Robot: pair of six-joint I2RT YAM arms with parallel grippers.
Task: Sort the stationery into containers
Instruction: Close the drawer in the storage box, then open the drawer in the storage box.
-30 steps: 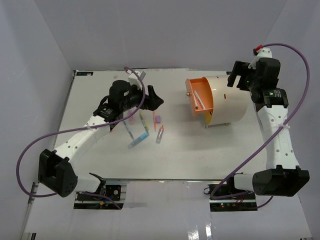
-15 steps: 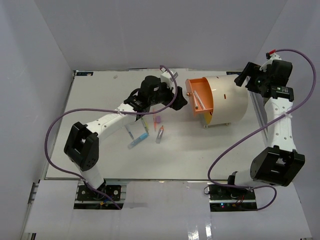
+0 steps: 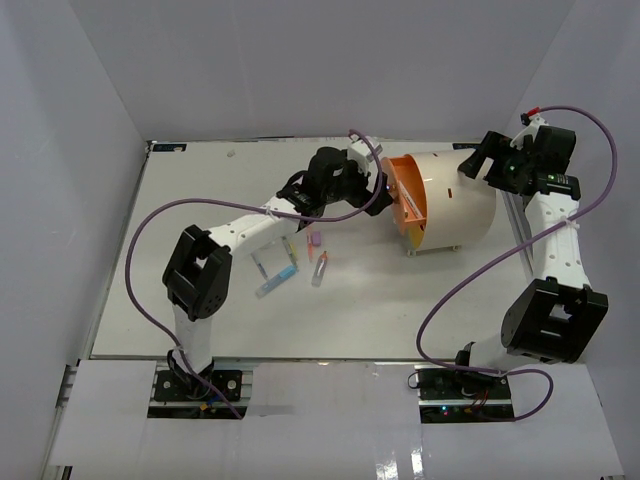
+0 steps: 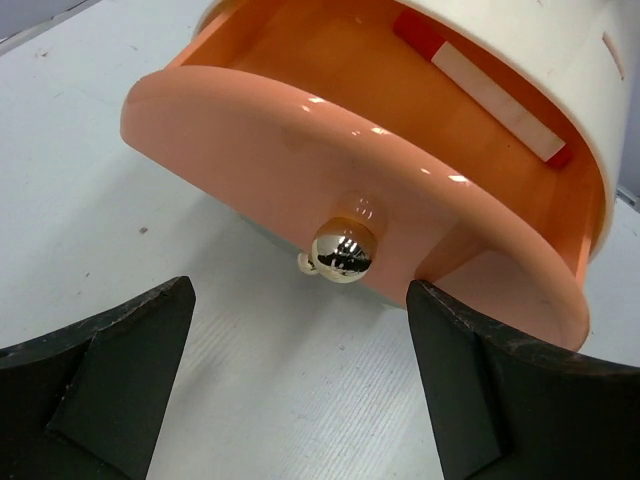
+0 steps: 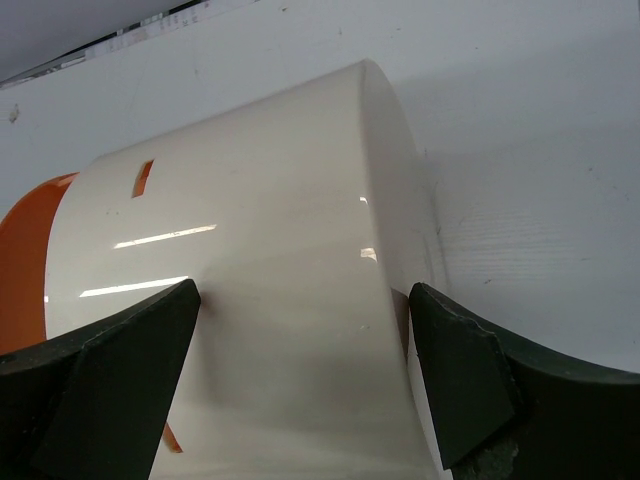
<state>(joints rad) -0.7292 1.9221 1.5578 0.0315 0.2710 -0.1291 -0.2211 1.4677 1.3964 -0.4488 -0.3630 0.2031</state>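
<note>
Both arms are up at the drum [image 3: 455, 200], loose pens are out on the table [image 3: 400, 310]

The left gripper [image 4: 300, 290] sits right in front of the pulled-out orange drawer [image 4: 300, 130], jaws wide apart with the little brass knob [image 4: 343, 250] lined up between them and nothing gripped. A red-and-white stick [image 4: 490, 90] lies inside that drawer. The right gripper [image 5: 305, 290] is at the far right end of the cream drum, which lies on its side at the back right. Its jaws are spread wide too, with the curved wall showing between them, can't tell if the pads actually touch it. The rest of the stationery [image 3: 290, 255] is a small scatter left of the drum, under the left arm, incl a blue one [image 3: 278, 280] and a pink one [image 3: 320, 268]
</note>
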